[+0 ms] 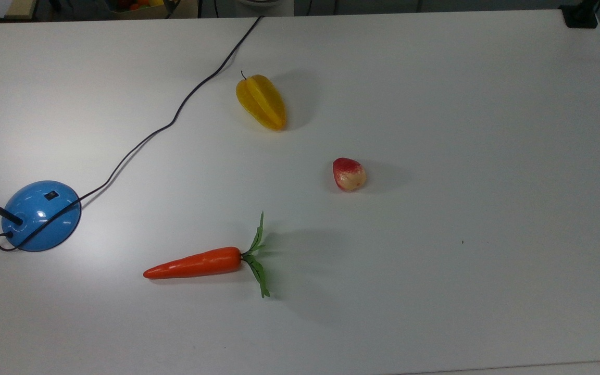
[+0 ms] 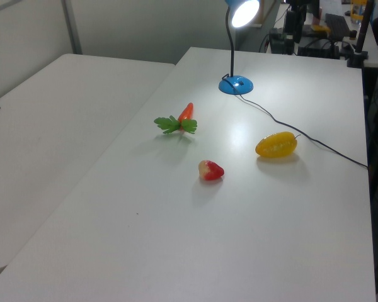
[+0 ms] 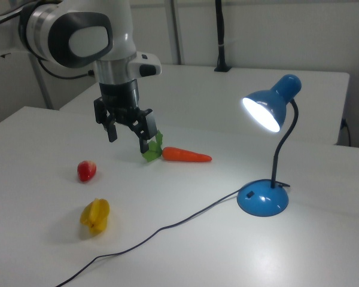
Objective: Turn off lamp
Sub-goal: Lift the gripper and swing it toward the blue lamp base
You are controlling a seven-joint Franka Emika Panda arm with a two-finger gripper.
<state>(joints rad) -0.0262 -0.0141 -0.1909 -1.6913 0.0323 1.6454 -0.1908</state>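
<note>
Arm: glossy white rounded shells, dark grey round cap on the big joint, black band where the wrist narrows. Pincer [image 3: 128, 135] all black: boxy body, two stubby fingers [image 3: 112, 130]. Black cable loops off behind the white shoulder link.

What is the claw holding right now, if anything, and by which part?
Nothing. The claw hangs open in the air above the table, with its fingers apart and nothing between them, away from the lamp.
</note>
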